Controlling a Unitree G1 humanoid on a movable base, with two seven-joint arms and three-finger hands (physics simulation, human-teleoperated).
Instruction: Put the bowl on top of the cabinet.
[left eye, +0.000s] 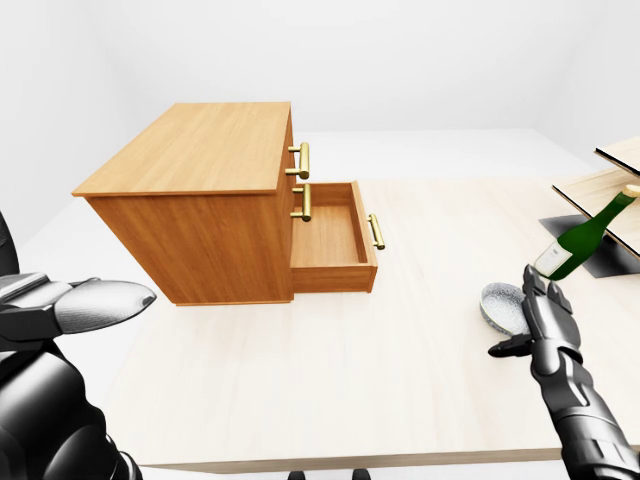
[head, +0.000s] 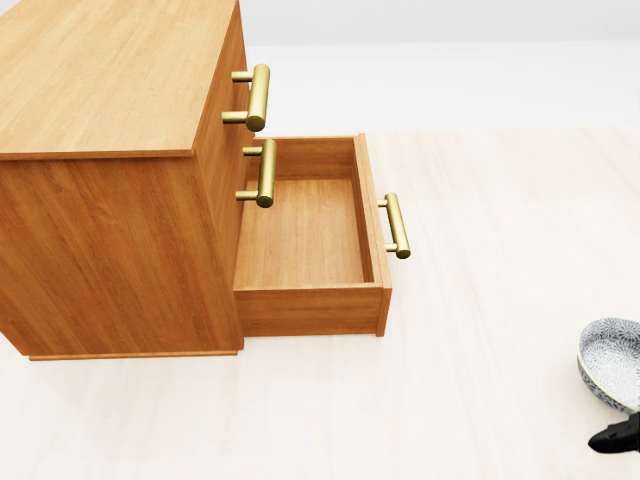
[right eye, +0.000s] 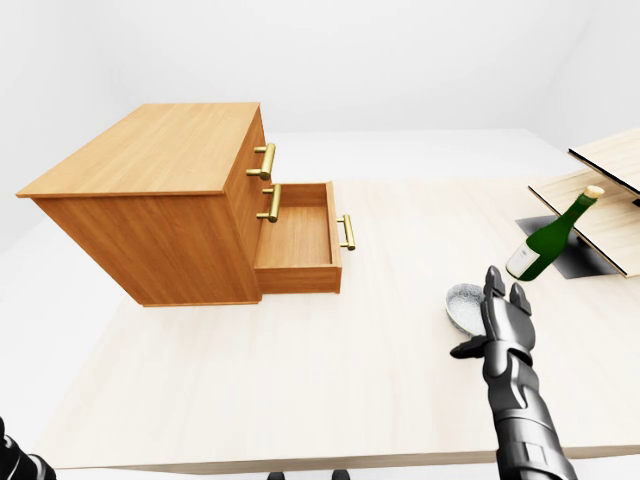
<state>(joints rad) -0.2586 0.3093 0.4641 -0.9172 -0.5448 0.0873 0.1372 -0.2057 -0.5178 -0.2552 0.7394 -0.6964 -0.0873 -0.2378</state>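
The bowl (right eye: 463, 305), grey-patterned and small, rests on the pale table at the right of the eye views; in the head view the bowl (head: 612, 362) shows at the right edge. My right hand (right eye: 503, 309) stands open just right of it, fingers up, thumb stuck out leftward, partly covering its rim. The wooden cabinet (left eye: 195, 195) sits at the left with a flat bare top (left eye: 200, 145) and its bottom drawer (left eye: 330, 240) pulled out. My left hand (left eye: 85, 305) hovers open at the left edge, well away from the bowl.
A green bottle (left eye: 585, 238) leans tilted just above and to the right of the bowl. Wooden boards (left eye: 612, 190) and a dark opening lie at the right edge. Brass handles (left eye: 303, 160) stick out of the cabinet. The table (left eye: 330, 400) ends near the bottom of the eye views.
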